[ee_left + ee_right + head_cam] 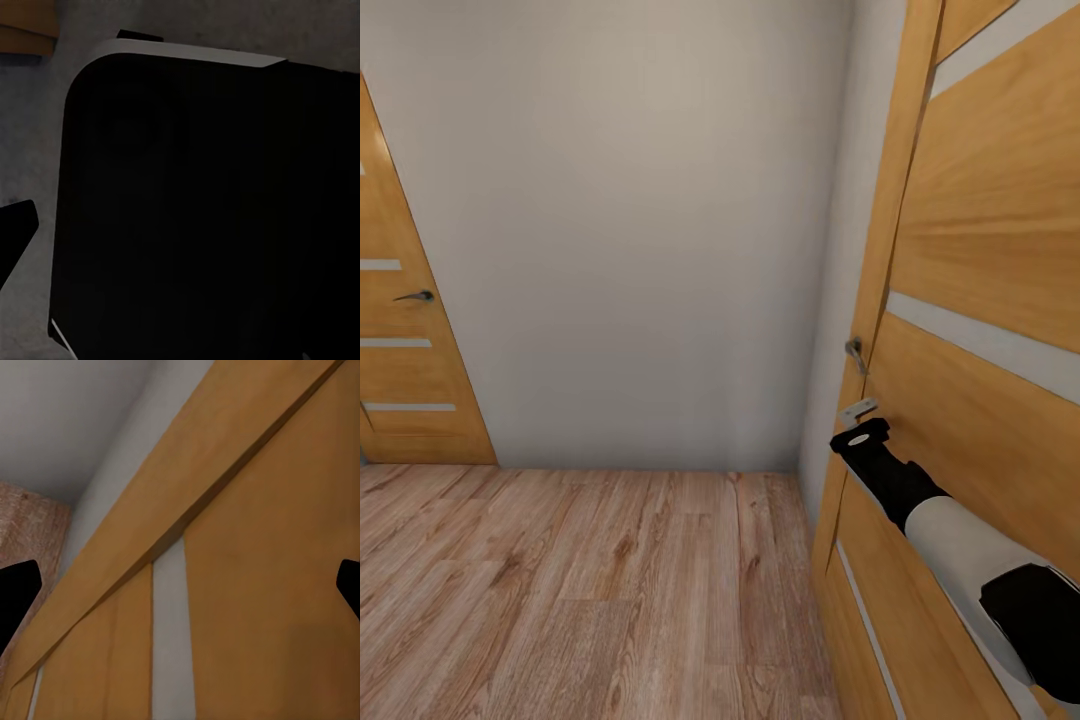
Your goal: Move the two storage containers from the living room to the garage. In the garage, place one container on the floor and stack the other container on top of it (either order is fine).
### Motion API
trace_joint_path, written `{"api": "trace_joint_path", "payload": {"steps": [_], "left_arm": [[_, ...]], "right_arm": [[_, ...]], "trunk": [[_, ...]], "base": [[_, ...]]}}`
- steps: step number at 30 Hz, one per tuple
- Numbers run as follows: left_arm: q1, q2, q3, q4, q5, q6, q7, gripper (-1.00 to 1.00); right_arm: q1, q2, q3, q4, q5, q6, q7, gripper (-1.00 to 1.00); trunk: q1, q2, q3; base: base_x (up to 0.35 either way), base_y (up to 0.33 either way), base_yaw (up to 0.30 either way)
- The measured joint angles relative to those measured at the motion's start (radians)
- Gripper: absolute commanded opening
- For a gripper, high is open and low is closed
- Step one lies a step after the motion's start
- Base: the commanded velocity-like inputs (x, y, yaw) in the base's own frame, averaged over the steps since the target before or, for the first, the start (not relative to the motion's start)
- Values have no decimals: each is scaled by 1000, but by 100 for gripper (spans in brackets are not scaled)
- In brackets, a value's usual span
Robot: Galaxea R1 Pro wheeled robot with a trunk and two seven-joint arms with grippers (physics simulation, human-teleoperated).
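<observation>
Right arm: reaching forward and sitting nearest the head camera, its black end lying right against the tan door with pale glass slats, just below that door's handle.
Right jaws: standing open, with the two dark fingertips wide apart at the edges of the wrist view and nothing but door panel between them.
Left jaws: I cannot tell their state; one dark fingertip is showing beside a large black rounded body (probably part of the robot itself).
Storage containers: not showing in these pictures, so their place cannot be told from here.
Step in hand: judging by the empty right jaws and the corridor-like spot, the robot is travelling between rooms, either fetching a container or working through this doorway.
Next move: it calls for getting the right arm off the door and turning the base toward open floor.
Around: a light wood-plank floor, a plain pale wall ahead, and a second tan door standing at the left.
In the way: the near door is crowding the right side, so the arm risks scraping it.
</observation>
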Motion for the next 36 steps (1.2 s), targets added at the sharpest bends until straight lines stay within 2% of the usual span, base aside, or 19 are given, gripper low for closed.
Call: {"api": "trace_joint_path", "payload": {"steps": [11, 12, 14, 15, 17, 18, 19, 26, 28, 29, 31, 34, 36], "left_arm": [[0, 0, 0, 0, 0, 0, 0, 100], [0, 0, 0, 0, 0, 0, 0, 100], [0, 0, 0, 0, 0, 0, 0, 100], [0, 0, 0, 0, 0, 0, 0, 100], [0, 0, 0, 0, 0, 0, 0, 100], [0, 0, 0, 0, 0, 0, 0, 100], [0, 0, 0, 0, 0, 0, 0, 100], [1, 0, 0, -1, 0, 0, 0, 100], [0, 0, 0, -1, 0, 0, 0, 100], [0, 0, 0, -1, 0, 0, 0, 100], [0, 0, 0, -1, 0, -1, 0, 100], [0, 0, 0, 0, 0, -1, 0, 100], [0, 0, 0, 0, 0, -1, 0, 100]], "right_arm": [[0, -3, 5, -6, -2, 8, 3, 100], [0, 9, 2, -6, 17, 13, -3, 100], [0, 82, 3, -5, 16, 13, -4, 100], [0, 101, 3, -4, 18, 13, -5, 100], [0, 159, 4, 2, 16, 15, -5, 100], [0, 171, 4, 3, 17, 15, -6, 100], [0, 199, 4, 5, 16, 15, -6, 100], [0, 222, 1, 24, 7, 12, 5, 100], [2, 231, -1, 73, -13, 8, 17, 100], [4, 233, -2, 115, -36, 6, 25, 100], [10, 236, -3, 195, -86, 1, 36, 100], [9, 238, -3, 356, -194, -46, 63, 100], [10, 238, -2, 393, -212, -70, 72, 100]], "trunk": [[0, 0, 0], [0, 0, 0], [0, 0, 0], [0, 0, 0], [0, 0, 0], [0, 0, 0], [0, 0, 0], [0, 0, 0], [0, 0, 0], [0, 0, 0], [0, 0, 0], [0, 0, 0], [0, 0, 0]], "base": [[0, 0, 0], [0, 0, 0], [0, 0, 0], [0, 0, 0], [0, 0, 0], [0, 0, 0], [0, 0, 0], [0, 0, 0], [0, 0, 0], [0, 0, 0], [0, 0, 0], [0, 0, 0], [0, 0, 0]]}}
